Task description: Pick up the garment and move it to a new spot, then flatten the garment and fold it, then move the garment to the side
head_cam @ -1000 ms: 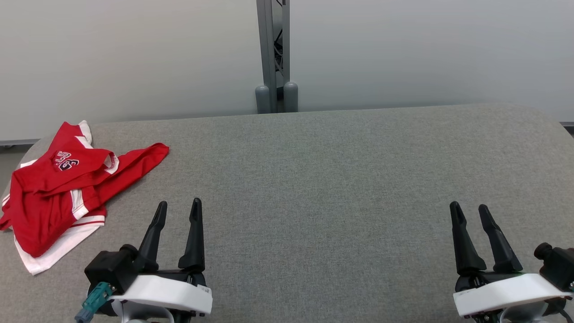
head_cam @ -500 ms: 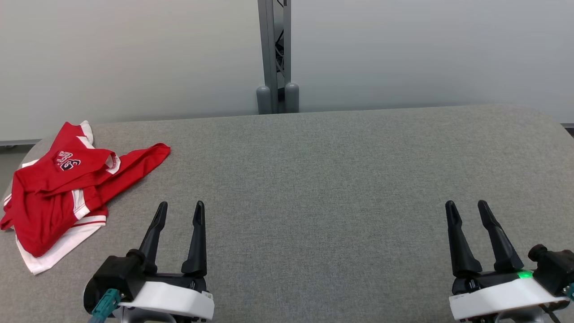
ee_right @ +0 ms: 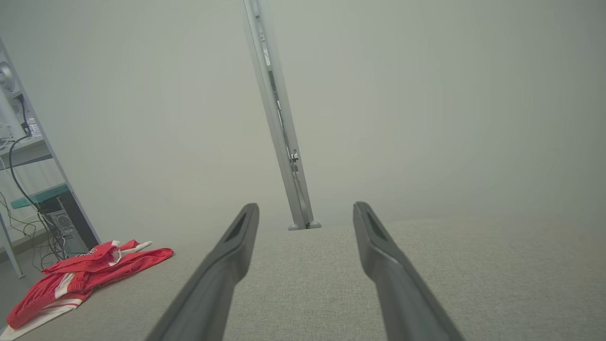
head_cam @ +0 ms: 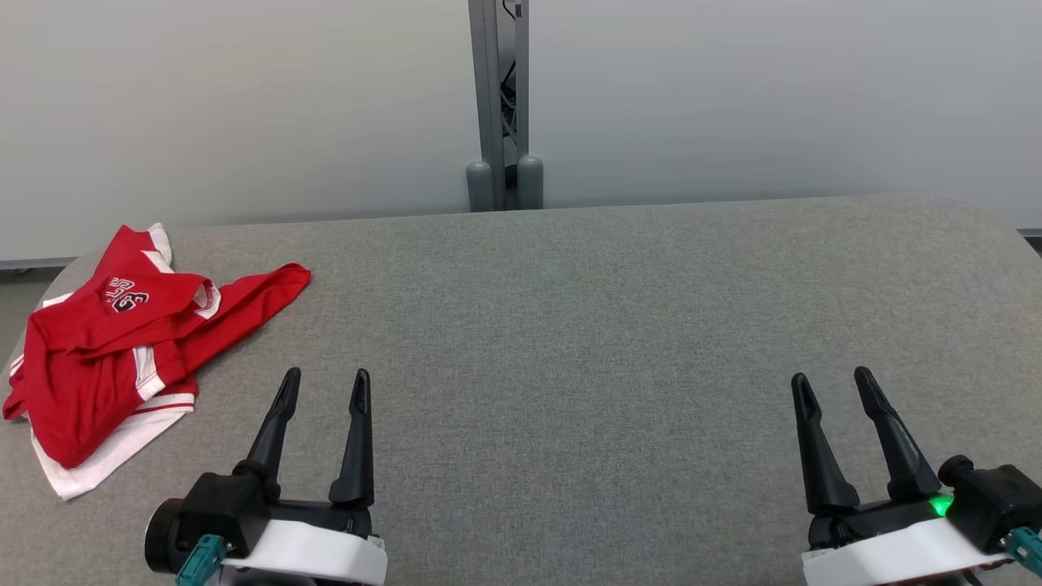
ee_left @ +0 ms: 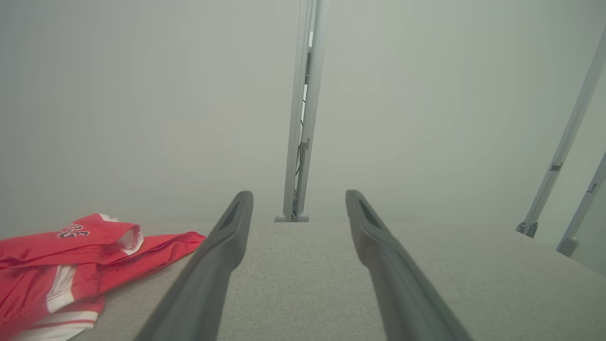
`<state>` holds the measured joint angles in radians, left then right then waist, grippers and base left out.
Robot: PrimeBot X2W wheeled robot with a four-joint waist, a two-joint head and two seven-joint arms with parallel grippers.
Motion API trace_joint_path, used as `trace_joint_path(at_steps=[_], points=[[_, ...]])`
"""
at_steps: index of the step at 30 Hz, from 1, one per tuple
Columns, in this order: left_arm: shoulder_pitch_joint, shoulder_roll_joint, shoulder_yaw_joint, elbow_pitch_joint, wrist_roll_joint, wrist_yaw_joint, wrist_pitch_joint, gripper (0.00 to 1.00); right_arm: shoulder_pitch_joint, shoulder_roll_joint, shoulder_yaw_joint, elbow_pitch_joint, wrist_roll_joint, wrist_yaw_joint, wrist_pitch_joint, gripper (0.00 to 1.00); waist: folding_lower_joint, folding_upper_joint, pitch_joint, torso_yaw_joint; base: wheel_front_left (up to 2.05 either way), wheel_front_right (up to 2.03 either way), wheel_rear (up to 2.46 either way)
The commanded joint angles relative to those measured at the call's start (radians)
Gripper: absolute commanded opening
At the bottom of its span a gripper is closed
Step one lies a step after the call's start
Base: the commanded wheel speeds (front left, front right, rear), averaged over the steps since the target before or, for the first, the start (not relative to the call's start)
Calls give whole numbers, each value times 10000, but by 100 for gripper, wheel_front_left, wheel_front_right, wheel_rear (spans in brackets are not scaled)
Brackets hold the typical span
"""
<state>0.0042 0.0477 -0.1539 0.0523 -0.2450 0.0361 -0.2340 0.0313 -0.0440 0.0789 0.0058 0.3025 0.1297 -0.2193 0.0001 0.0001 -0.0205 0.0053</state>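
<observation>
A crumpled red garment (head_cam: 106, 350) with white trim and a dark logo lies at the far left of the grey padded table (head_cam: 586, 325). It also lies at the lower left of the left wrist view as the garment (ee_left: 57, 255), and at the left of the right wrist view as the garment (ee_right: 80, 274). My left gripper (head_cam: 323, 381) hovers open near the front edge, just right of the garment and apart from it, nothing between its fingers. My right gripper (head_cam: 830, 379) stands open at the lower right, far from the cloth.
A grey metal post (head_cam: 498, 106) rises behind the table's far edge against a pale wall. Slanted frame struts (ee_left: 563, 142) stand at the right of the left wrist view. A shelf with cables and a computer (ee_right: 42, 203) sits beyond the table's left end.
The view has shifted slightly upward. Both grippers have drawn back a little toward the front edge; the right one also slid left. The garment has not moved.
</observation>
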Motion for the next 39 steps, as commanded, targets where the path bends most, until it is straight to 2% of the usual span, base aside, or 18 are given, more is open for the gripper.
trace_joint_path(at_steps=[1,19,33,39], points=[[64,34,19,-81,205,-26,-71,100,63,-82,66,-104,-225,17,-115,100,-1,-1,-11,-3,0,0,0],[261,49,-139,152,1162,-155,-325,100,254,-104,325,-245,-1394,18,-491,100,-1,-1,-112,-26,0,0,0],[184,47,-99,458,695,-430,-316,100,303,-100,237,-113,-1263,18,-483,100,-1,-1,-115,3,0,0,0],[186,48,-38,337,590,-271,-317,100,353,-94,197,-87,-1279,17,-482,100,-1,-1,-132,298,0,0,0]])
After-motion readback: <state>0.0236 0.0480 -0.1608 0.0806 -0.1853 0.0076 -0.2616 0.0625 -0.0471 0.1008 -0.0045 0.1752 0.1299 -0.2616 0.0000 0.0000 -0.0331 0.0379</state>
